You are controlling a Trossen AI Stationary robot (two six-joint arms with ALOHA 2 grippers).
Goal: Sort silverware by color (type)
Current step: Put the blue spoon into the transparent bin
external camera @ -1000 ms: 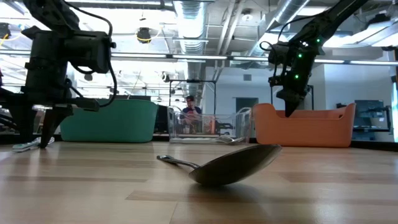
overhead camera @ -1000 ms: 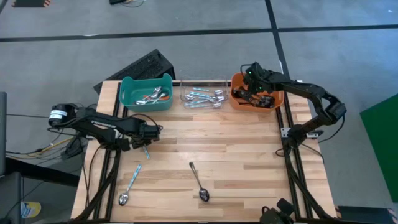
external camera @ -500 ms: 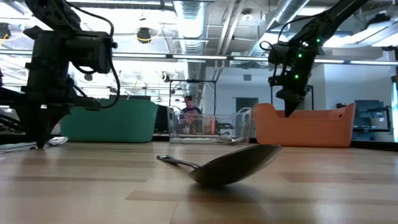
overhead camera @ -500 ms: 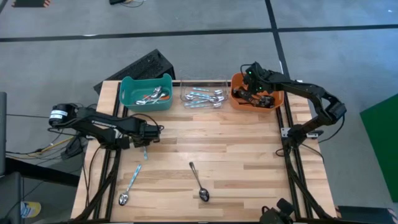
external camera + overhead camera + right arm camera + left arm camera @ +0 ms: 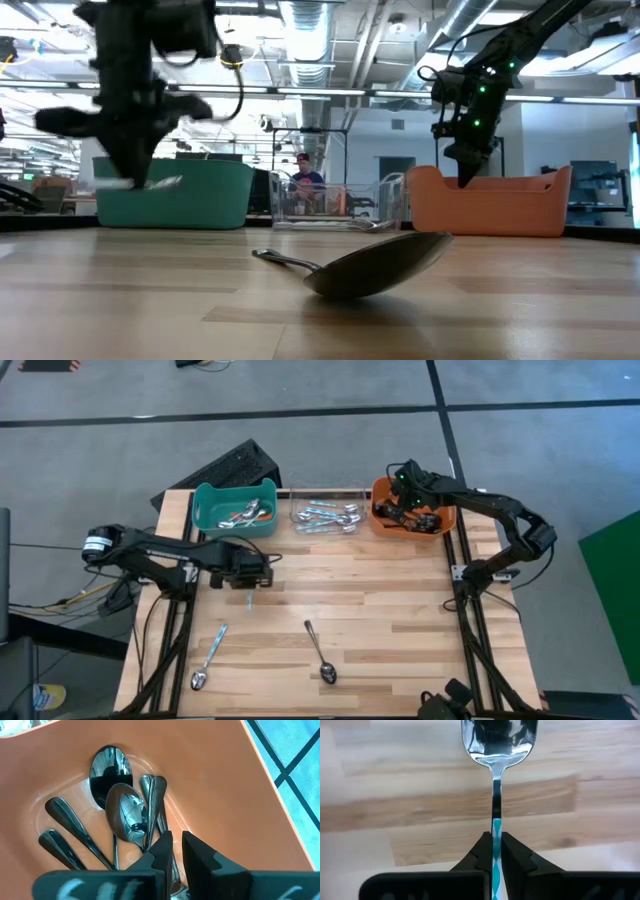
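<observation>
Spoon [image 5: 496, 780], light, stiff and slippery, hangs above the counter [image 5: 400, 600], left gripper [image 5: 495, 851] clamped on its thin teal handle, near the teal bin [image 5: 213, 517].

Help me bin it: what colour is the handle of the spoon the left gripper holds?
Teal-blue with a white pattern, clearest in the left wrist view: spoon, left gripper.

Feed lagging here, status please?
Left gripper shut on teal-handled spoon, lifted off table. Right gripper over dark spoons in orange bin. Nothing in the way.
</observation>
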